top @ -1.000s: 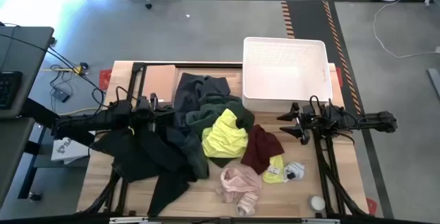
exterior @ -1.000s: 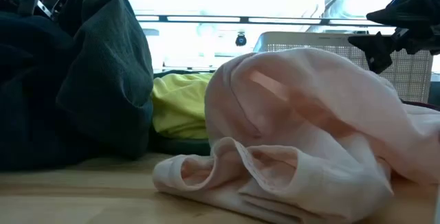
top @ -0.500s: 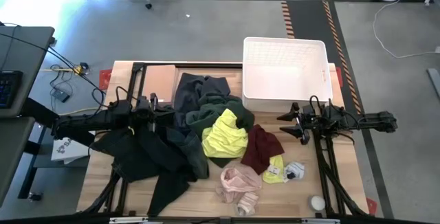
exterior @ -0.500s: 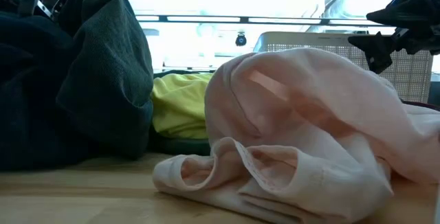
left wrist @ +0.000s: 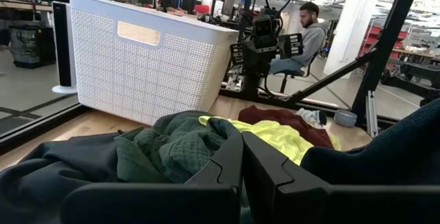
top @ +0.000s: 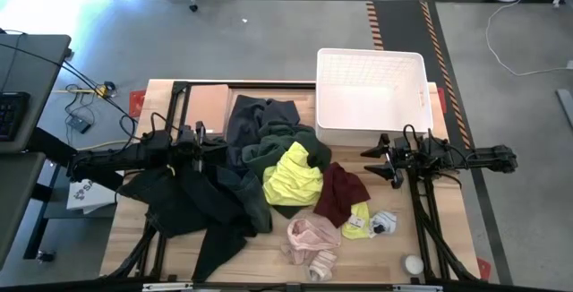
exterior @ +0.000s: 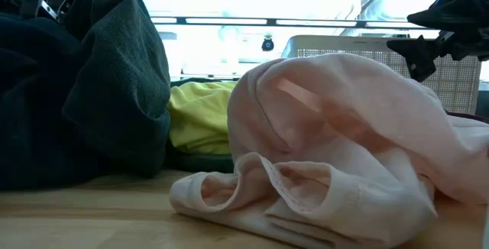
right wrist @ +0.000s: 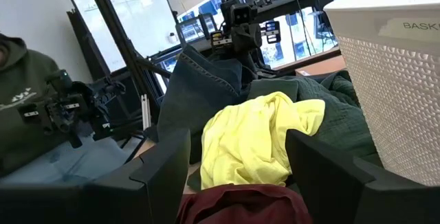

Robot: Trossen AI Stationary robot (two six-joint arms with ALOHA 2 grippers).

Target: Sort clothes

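Note:
The clothes lie heaped mid-table: a dark grey garment [top: 255,117], dark green ones [top: 277,144], a neon yellow one [top: 294,176], a maroon one [top: 342,193], a pale pink one [top: 312,241] and white socks [top: 383,223]. A black garment [top: 183,202] lies below my left arm on the table's left. My left gripper [top: 224,146] [left wrist: 242,136] is shut, level, at the pile's left edge. My right gripper [top: 376,162] [right wrist: 237,148] stands open, level, just right of the pile, with nothing between its fingers.
A white lattice basket [top: 372,95] stands at the far right of the table, close behind my right gripper. A flat tan board [top: 210,104] lies at the far left. People sit at desks beyond the table. Bare wood shows along the near edge [top: 260,270].

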